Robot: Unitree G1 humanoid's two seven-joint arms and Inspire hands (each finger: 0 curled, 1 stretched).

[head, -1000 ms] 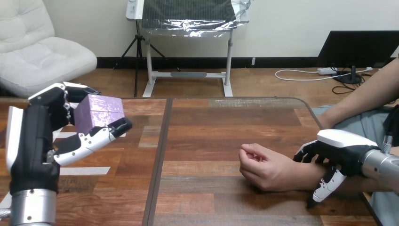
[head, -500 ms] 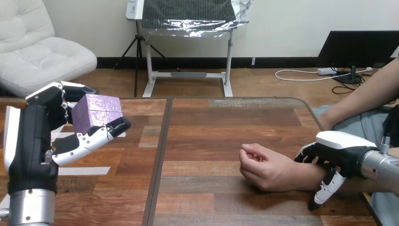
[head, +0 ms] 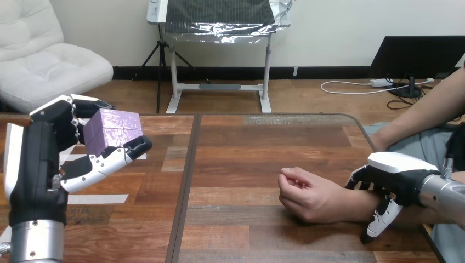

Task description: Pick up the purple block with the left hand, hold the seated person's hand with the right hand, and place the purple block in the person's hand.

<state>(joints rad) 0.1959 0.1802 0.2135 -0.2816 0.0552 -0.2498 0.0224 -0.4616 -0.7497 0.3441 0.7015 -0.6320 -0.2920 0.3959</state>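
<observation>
While the left hand [head: 49, 159] pinches it between thumb and fingers, the purple block [head: 114, 130] hangs well left of the person's hand [head: 307, 194].
That hand lies half-closed, its wrist [head: 355, 201] ringed by the right hand's [head: 397, 176] curled fingers; it does not hold the block.

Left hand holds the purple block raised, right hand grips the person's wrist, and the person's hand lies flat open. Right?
No: the head view shows the person's hand loosely curled, not flat open. The left hand does hold the purple block raised, and the right hand grips the wrist.
</observation>
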